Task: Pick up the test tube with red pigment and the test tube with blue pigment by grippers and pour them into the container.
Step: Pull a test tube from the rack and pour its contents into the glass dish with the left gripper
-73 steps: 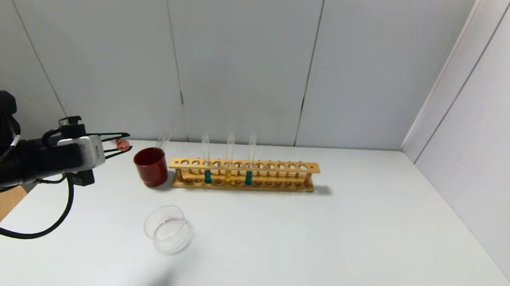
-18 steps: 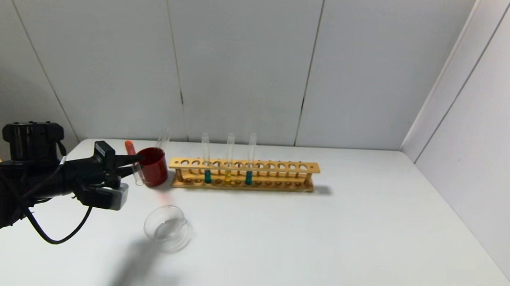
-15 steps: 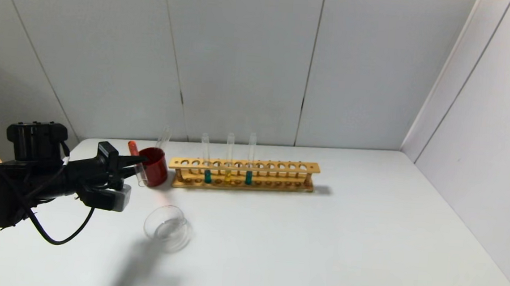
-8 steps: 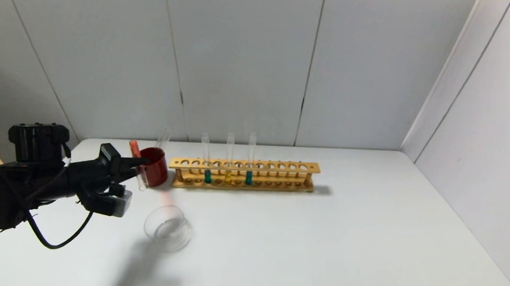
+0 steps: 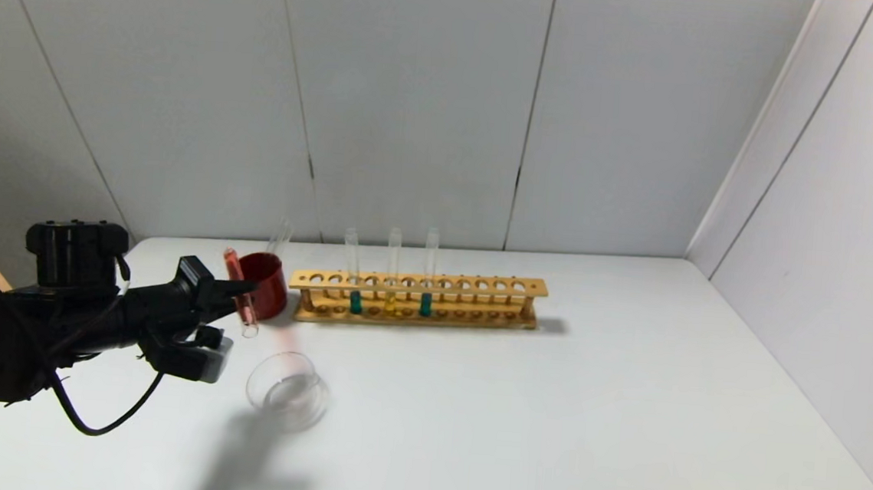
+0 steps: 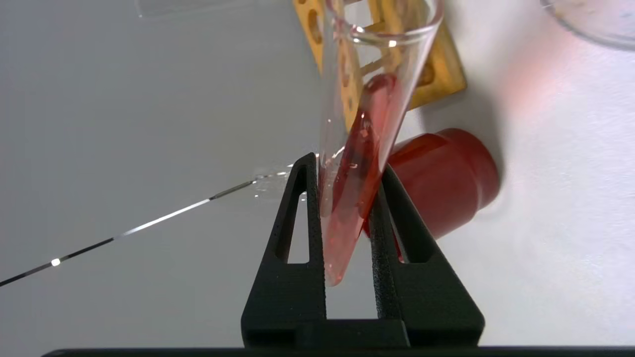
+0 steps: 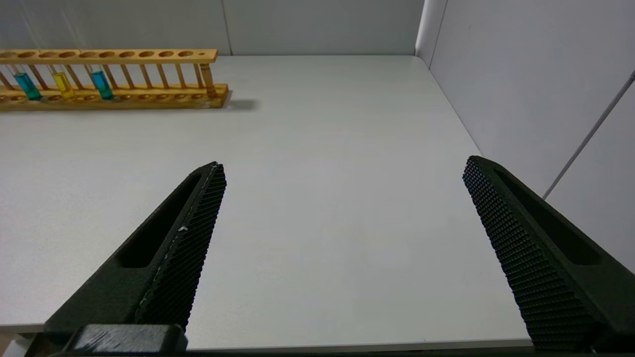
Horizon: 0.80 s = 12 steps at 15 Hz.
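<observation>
Head view: left gripper (image 5: 243, 290) clamps red tube (image 5: 240, 291), inverted short of empty dish (image 5: 287, 392); blue unpoured.

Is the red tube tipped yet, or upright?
Tipped: held in the left pincer, the red tube points mouth-down, liquid running toward its mouth.

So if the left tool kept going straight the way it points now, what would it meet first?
Probably the dark red cup. The left tool, shut on the red-pigment test tube, points right at it. Depth is unclear, but the cup looks just ahead.
</observation>
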Tool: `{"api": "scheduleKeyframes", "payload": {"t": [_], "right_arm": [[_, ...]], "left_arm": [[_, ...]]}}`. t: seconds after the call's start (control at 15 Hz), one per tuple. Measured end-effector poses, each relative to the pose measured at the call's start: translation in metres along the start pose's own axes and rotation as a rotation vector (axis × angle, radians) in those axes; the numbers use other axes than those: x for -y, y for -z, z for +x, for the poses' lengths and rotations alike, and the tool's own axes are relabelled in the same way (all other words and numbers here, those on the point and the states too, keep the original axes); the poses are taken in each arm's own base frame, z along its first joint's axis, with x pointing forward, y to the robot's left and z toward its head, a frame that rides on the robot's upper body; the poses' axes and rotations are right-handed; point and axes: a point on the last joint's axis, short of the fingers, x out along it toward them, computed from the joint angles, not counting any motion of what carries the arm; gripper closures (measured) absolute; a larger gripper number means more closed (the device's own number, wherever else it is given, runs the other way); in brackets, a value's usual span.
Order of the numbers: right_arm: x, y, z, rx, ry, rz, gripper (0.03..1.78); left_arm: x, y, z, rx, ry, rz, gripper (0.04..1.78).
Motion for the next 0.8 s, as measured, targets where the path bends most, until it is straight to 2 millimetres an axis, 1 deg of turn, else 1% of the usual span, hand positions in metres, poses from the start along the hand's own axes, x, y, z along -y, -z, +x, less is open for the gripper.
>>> {"api": "scheduleKeyframes", "payload": {"t": [0.4,0.8], "right_arm": [[0.0000,0.0000,0.0000,0.000,0.000,0.000,0.06],[0.0000,0.0000,0.0000,0.000,0.000,0.000,0.06]], "left_arm": [[0.0010,-0.0032,0.0022,-0.009,0.013,0.029,1.51],[0.0027,-0.0017,0.0056,-0.035,0.030,0.069,1.51]]}}
